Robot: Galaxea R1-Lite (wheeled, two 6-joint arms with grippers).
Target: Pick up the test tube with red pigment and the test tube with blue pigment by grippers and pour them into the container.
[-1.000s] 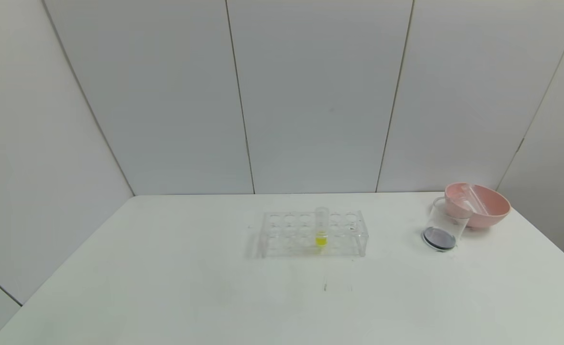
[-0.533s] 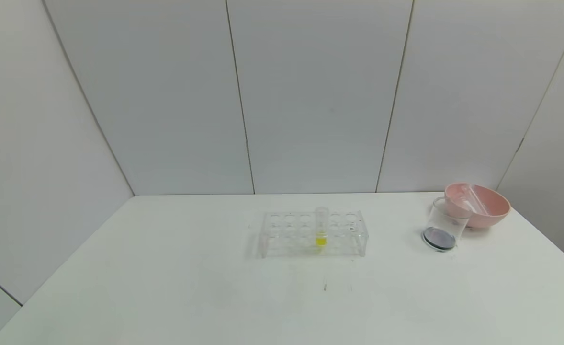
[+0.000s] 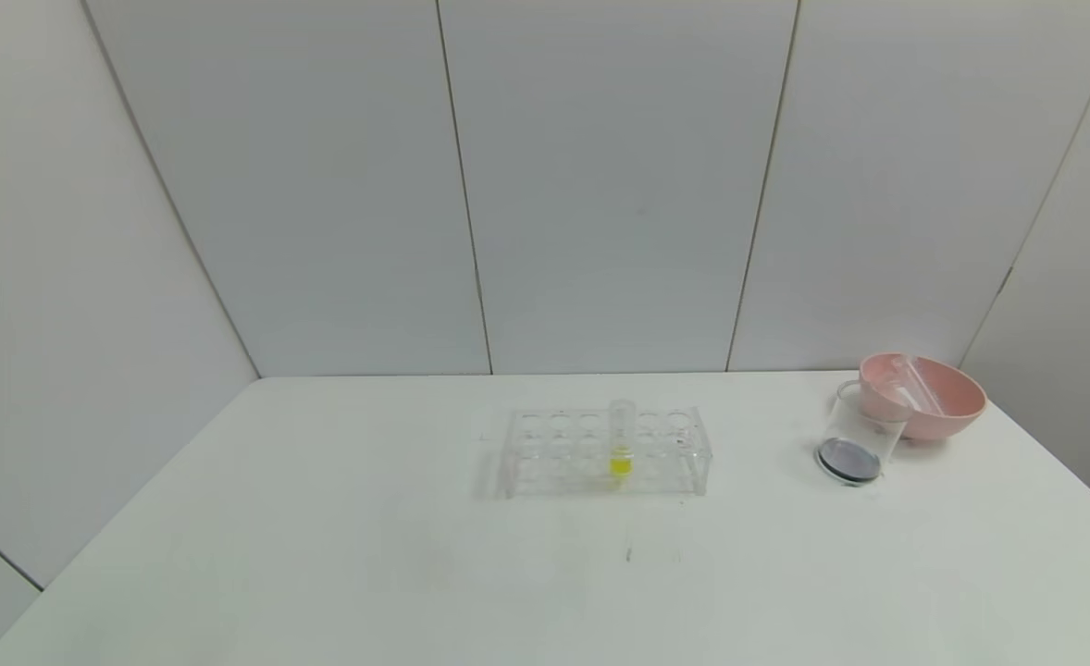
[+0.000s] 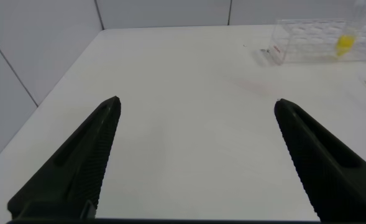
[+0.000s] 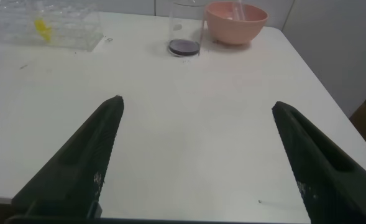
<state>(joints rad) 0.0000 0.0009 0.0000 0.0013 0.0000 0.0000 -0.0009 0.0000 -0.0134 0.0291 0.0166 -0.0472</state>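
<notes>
The container (image 3: pixel 864 433) is a clear beaker at the table's right, with dark purple liquid at its bottom; it also shows in the right wrist view (image 5: pixel 186 30). No tube with red or blue liquid is in view. Clear empty tubes (image 3: pixel 920 387) lie in the pink bowl (image 3: pixel 957 412). My left gripper (image 4: pixel 196 106) is open and empty over bare table, well short of the rack (image 4: pixel 310 45). My right gripper (image 5: pixel 196 104) is open and empty over bare table, well short of the beaker. Neither gripper shows in the head view.
A clear many-holed rack (image 3: pixel 600 455) stands mid-table with one tube of yellow liquid (image 3: pixel 621 446) in it. The pink bowl stands just behind the beaker near the table's right edge. White wall panels close the back and sides.
</notes>
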